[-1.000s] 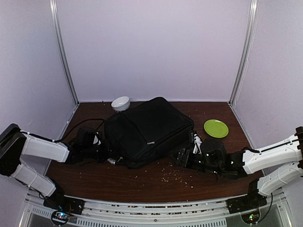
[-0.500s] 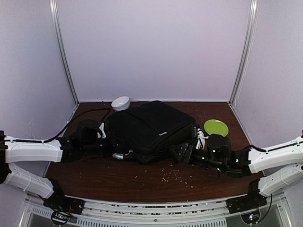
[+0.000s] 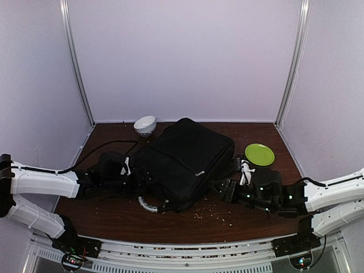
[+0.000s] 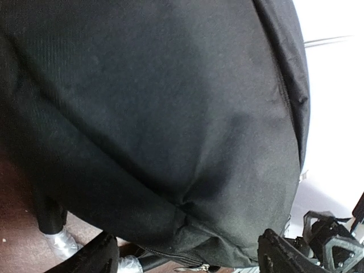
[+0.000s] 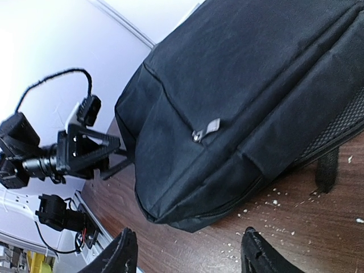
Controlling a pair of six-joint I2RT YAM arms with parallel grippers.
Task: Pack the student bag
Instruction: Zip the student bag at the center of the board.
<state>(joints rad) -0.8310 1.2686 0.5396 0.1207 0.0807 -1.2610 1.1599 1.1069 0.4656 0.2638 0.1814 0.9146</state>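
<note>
We see the student bag [image 3: 187,156] mid-table; our left gripper [image 4: 187,259] at its 8 o'clock and right gripper [image 5: 187,250] at 4 o'clock, both with fingers spread wide.

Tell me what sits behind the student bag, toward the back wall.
A white bowl stands behind the student bag, near its far left corner. The bag's bulk hides the table strip directly behind it.

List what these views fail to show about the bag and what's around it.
- Large black fabric backpack: contents hidden in every view by its own fabric.
- Left hand: contact with backpack unclear; black on black in top and left wrist views.
- Curved grey-white handle: its ends hidden under the backpack, top view.
- Small white bowl: inside too small, top view.
</note>
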